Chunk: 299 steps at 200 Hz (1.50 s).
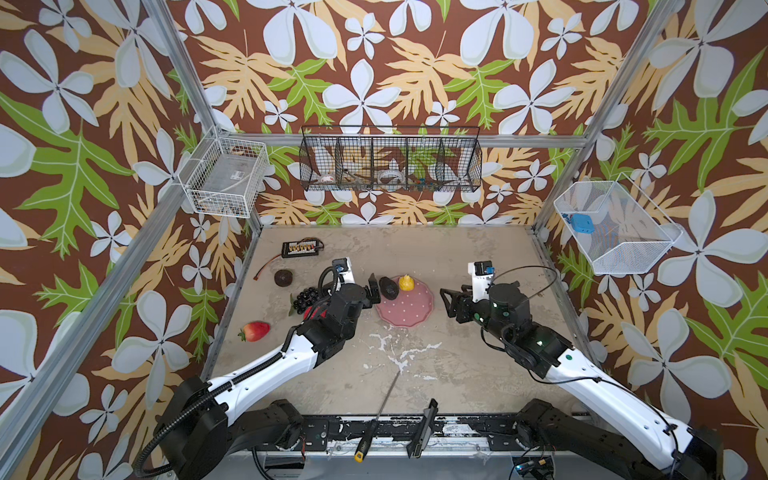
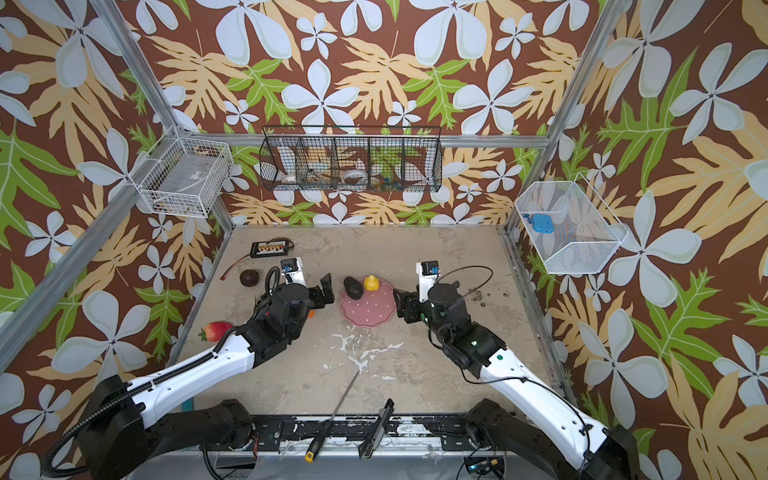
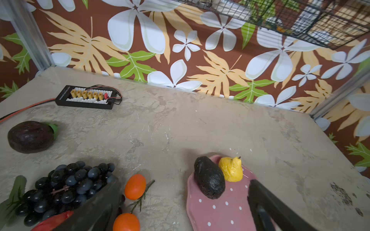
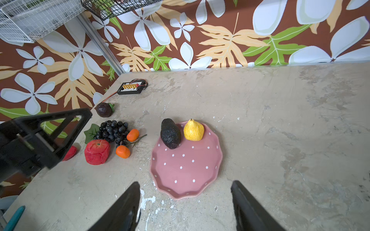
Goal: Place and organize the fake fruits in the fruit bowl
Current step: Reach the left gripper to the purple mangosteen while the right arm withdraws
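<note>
The left arm stretches in from the near-left corner over loose fruit. The left gripper [image 1: 374,289] hangs just beside the left rim of the shallow round pink polka-dotted dish [image 1: 411,322], jaws spread and empty. The right arm bends in from the near-right, and the right gripper [image 1: 448,302] hovers just right of the dish, jaws also wide with nothing between them. At the dish's far edge a dark bumpy plastic avocado [image 4: 170,133] and a yellow plastic lemon [image 4: 193,130] sit side by side. The dark grape bunch [image 4: 112,130], red apple [image 4: 97,152] and red strawberry [image 1: 255,331] lie on the tabletop [image 1: 415,374], left of the dish.
</note>
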{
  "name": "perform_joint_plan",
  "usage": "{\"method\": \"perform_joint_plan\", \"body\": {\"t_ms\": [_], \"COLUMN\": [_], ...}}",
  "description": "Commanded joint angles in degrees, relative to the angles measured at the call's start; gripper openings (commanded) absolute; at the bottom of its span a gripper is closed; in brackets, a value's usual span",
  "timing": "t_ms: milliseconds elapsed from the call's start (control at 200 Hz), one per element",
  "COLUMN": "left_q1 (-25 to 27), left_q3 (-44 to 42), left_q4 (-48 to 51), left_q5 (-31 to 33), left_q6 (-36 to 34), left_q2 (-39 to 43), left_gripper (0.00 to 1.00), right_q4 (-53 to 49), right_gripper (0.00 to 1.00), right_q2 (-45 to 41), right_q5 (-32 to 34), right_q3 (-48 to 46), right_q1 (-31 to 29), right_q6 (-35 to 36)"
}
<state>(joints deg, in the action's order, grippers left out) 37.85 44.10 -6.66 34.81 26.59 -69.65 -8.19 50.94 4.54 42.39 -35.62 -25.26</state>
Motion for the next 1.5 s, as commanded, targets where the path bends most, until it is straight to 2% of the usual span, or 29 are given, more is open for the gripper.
{"method": "perform_joint_plan", "body": {"t_ms": [0,170,350,611,896,1306,1491], "left_q1": [-5.05,-14.52,-23.61,-31.33,-36.44,-37.67,-37.89], "left_q3": [3.02,8.46,17.89,24.84,35.65,36.71,38.97], "left_q4": [7.64,10.61,15.61,17.36,24.16,24.3,25.92], "left_q5": [-0.83,-0.35,1.03,-3.36,-6.71,-5.85,-0.45], "left_q6": [6.38,6.39,3.49,-0.75,-0.21,-0.13,-1.34], "left_q2": [-2.78,-9.04,-20.06,-31.54,-44.86,-44.8,-45.34], "left_gripper": [1.0,1.0,1.0,1.0,1.0,1.0,1.0], "right_q4": [-3.79,-6.54,-7.24,-6.89,-5.35,-4.73,-4.79], "right_gripper": [0.72,0.72,0.73,0.74,0.74,0.74,0.74], "right_q2": [-4.39,-10.35,-14.81,-18.39,-17.23,-16.36,-16.04], "right_q5": [-0.11,-1.11,-1.76,-3.35,-4.67,-5.28,-5.33], "right_q3": [-1.96,-5.64,-9.94,-12.39,-12.17,-12.69,-12.71], "right_q1": [0.03,0.02,0.02,0.04,0.11,0.11,0.11], "right_q6": [-0.34,-0.48,-1.32,-1.06,0.4,0.36,0.4]}}
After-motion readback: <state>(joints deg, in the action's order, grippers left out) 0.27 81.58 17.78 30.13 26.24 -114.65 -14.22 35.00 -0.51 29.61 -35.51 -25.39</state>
